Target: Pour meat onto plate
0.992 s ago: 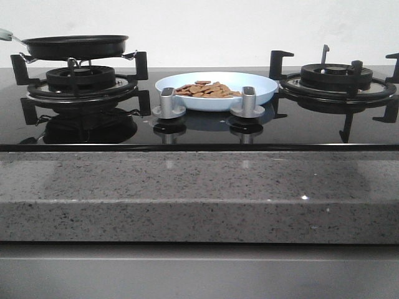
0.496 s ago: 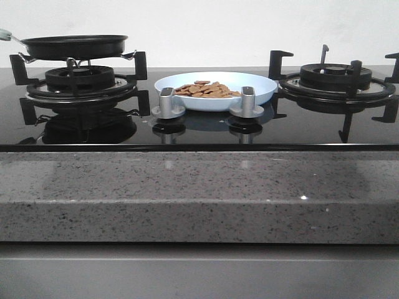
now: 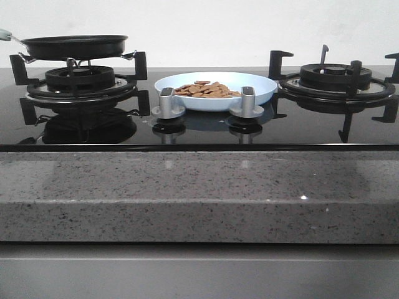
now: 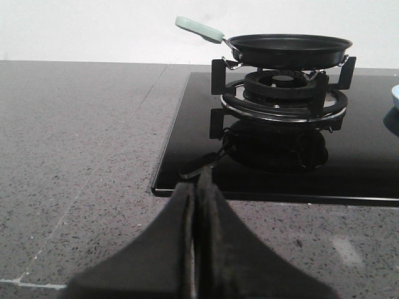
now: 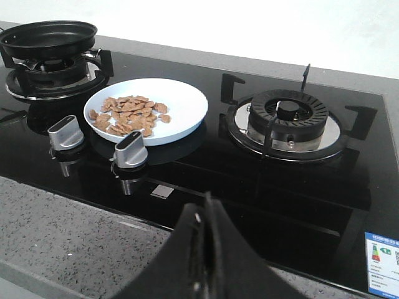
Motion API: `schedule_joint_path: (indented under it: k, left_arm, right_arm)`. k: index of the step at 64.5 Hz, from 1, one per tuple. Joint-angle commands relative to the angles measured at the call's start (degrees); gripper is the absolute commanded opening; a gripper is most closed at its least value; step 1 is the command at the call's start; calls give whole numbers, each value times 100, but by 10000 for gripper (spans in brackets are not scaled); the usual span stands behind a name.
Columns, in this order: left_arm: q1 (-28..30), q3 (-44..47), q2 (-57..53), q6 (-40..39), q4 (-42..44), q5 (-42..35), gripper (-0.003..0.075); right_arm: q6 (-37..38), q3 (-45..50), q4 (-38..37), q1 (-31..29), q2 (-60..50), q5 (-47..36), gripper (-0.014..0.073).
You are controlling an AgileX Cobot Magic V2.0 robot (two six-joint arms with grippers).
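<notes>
The meat (image 3: 207, 90) is a heap of small orange-brown slices lying in the pale blue plate (image 3: 262, 89), which sits on the black glass hob between the two burners. Both also show in the right wrist view, meat (image 5: 128, 114) and plate (image 5: 184, 103). The black frying pan (image 3: 75, 45) with a pale handle (image 4: 198, 28) sits on the left burner and looks empty (image 5: 48, 34). My left gripper (image 4: 196, 187) is shut and empty over the stone counter, short of the hob's front edge. My right gripper (image 5: 204, 215) is shut and empty over the hob's front edge. Neither gripper shows in the front view.
Two silver knobs (image 3: 167, 103) (image 3: 247, 103) stand in front of the plate. The right burner (image 3: 336, 78) with its black grate is bare. A grey speckled stone counter (image 3: 187, 193) runs along the front and to the left of the hob (image 4: 81, 137).
</notes>
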Motion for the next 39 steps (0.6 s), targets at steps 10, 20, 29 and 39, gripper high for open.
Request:
schedule_joint_path:
  k: [10,20,29,39]
  left_arm:
    - [2,33,-99,-61,-49,-425,-20]
    - [2,33,-99,-61,-49,-425,-20]
    - [2,33,-99,-61,-49,-425,-20]
    - [2,33,-99,-61,-49,-425,-20]
  right_arm:
    - [-54,-94,-45,-20,23,-537,-62]
    - [251,728,-485,-349,-177,-1629,-62]
    - [1113,1704,-926,-946,-659,-2346,-62]
    - [1562,2573,-1089,-1180,-1382,-2383,-62]
